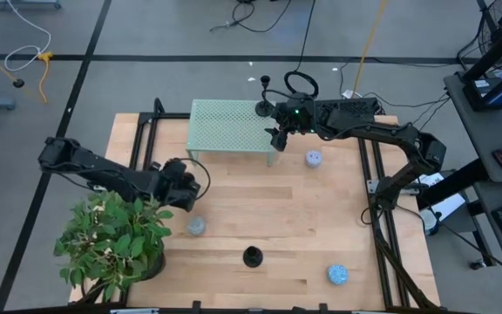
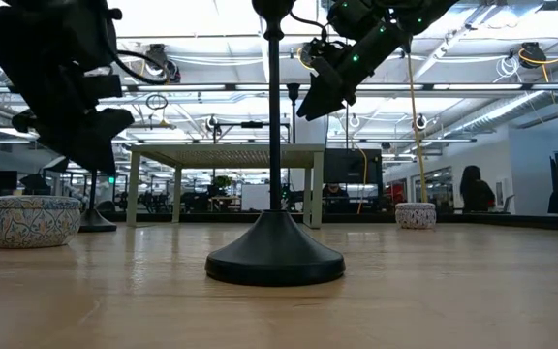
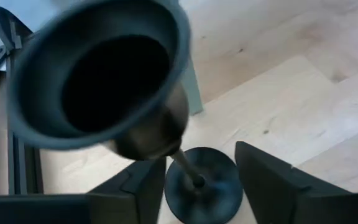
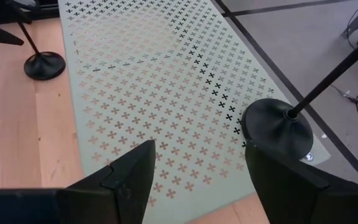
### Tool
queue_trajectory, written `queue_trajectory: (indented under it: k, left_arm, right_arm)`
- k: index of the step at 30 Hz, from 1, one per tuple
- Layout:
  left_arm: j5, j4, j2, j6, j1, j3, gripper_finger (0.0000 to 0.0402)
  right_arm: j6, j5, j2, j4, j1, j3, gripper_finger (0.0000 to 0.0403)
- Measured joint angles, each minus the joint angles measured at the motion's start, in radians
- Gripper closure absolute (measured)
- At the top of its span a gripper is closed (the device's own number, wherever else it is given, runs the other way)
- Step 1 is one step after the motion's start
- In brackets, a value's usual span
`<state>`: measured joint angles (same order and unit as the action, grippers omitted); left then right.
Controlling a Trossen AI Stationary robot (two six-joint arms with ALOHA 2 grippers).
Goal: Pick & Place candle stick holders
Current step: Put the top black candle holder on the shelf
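Three black candle stick holders show. One stands on its disc base at the far right corner of the pale green perforated stand [image 1: 229,126], as seen in the high view [image 1: 262,106] and the right wrist view [image 4: 277,127]. One stands on the table near the front middle [image 1: 251,256], close to the low camera [image 2: 274,260]. The third stands on the table left of the stand [image 4: 42,62]. My left gripper [image 1: 181,183] is open, its fingers on either side of that holder's stem [image 3: 185,165], below the cup [image 3: 104,74]. My right gripper [image 1: 277,135] is open and empty above the stand's right part [image 4: 197,180].
Three small patterned round tins sit on the table: near the left gripper [image 1: 197,226], right of the stand [image 1: 313,158] and at the front right [image 1: 337,275]. A leafy potted plant [image 1: 111,240] fills the front left corner. Bare wood lies between the stand and the front holder.
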<state>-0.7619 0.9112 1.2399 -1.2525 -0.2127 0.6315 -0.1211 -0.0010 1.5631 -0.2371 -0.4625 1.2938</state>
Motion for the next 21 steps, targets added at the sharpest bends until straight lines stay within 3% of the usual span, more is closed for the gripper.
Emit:
queue_trajectory:
  k: [10,21]
  left_arm:
    - [-0.012,0.0,0.018,-0.052,-0.001,0.0,0.0381]
    - [0.04,0.007,0.019,-0.003,-0.036,0.062,0.0388]
  right_arm:
    - [-0.004,0.0,0.0,0.0,0.0,0.0,0.0161]
    - [-0.026,0.0,0.0,0.0,0.0,0.0,0.0161]
